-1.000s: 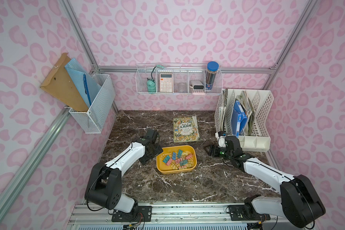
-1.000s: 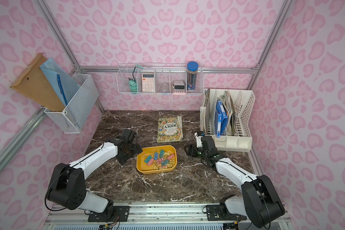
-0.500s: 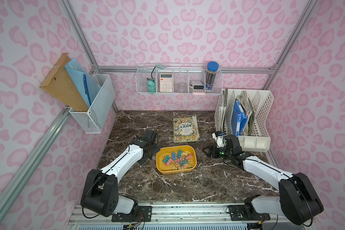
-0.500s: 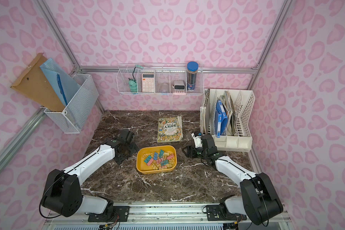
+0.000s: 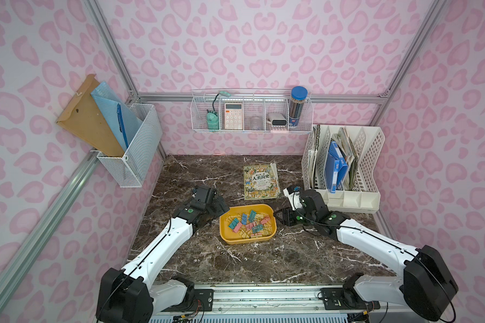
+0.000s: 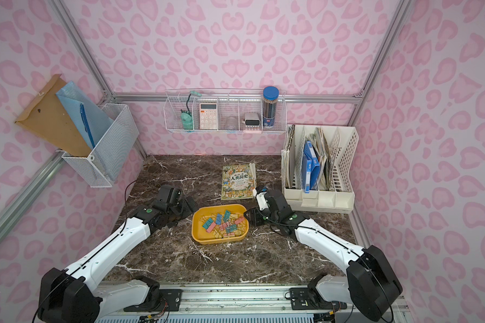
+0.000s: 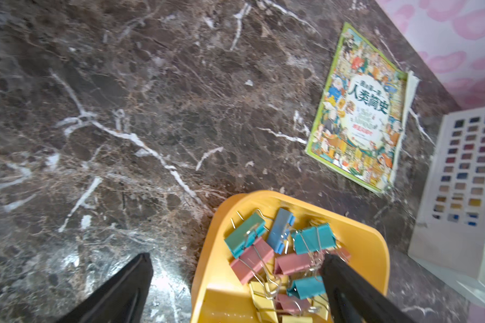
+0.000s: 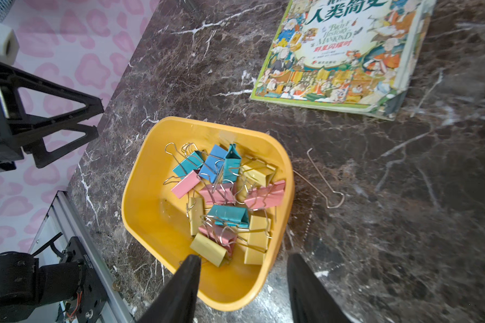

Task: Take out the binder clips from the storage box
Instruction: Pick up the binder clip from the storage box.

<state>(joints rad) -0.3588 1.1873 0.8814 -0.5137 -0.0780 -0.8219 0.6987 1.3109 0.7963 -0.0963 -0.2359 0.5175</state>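
binder clips (image 8: 224,195) tangled in storage box (image 8: 140,195); left gripper (image 7: 235,256) wide, right gripper (image 8: 242,256) half-open, both empty: pinch one body.

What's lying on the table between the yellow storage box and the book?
A loose bent wire handle lies on the marble, just off the rim of the storage box and apart from the book; otherwise bare. The right wrist view shows it.

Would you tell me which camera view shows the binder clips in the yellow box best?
The right wrist view: the whole pile of binder clips lies large and uncovered in the storage box. The left wrist view cuts off part of the pile; both top views show it small.
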